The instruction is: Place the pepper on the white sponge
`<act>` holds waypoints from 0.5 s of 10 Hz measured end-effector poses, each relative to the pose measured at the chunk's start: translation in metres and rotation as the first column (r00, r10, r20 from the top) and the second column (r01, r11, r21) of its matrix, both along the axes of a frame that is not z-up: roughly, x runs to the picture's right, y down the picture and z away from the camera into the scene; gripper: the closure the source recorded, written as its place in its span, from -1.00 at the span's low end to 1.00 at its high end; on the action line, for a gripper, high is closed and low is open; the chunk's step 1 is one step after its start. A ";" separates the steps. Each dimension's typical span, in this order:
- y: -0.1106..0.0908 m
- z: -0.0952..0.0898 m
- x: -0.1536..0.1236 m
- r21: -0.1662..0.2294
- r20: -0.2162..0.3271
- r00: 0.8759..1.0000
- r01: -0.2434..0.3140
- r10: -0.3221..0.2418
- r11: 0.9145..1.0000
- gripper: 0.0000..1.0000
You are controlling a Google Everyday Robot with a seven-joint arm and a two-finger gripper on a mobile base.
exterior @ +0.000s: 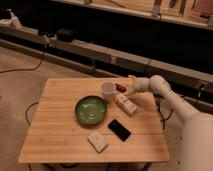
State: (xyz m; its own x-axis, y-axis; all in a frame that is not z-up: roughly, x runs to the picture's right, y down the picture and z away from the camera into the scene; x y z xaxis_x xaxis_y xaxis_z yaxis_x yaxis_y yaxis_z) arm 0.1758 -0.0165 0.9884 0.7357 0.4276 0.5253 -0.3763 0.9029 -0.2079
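The pepper (120, 87), small and dark red, lies on the wooden table (60, 130) just right of the white cup (108, 90). The white sponge (98, 141), a cream pad, lies near the table's front edge, left of the black phone (119, 129). My gripper (129, 93) hangs low over the table at the end of the white arm, which comes in from the right. It is just right of the pepper and above the far end of the long white block with dark marks (127, 104). I see nothing held in it.
A green bowl (91, 109) sits mid-table, left of the white block. My white arm and body (195, 130) fill the right side. A low ledge with cables (60, 37) runs behind the table.
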 end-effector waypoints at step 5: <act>0.001 0.002 -0.007 -0.024 0.045 0.999 0.016 -0.015 1.000 0.75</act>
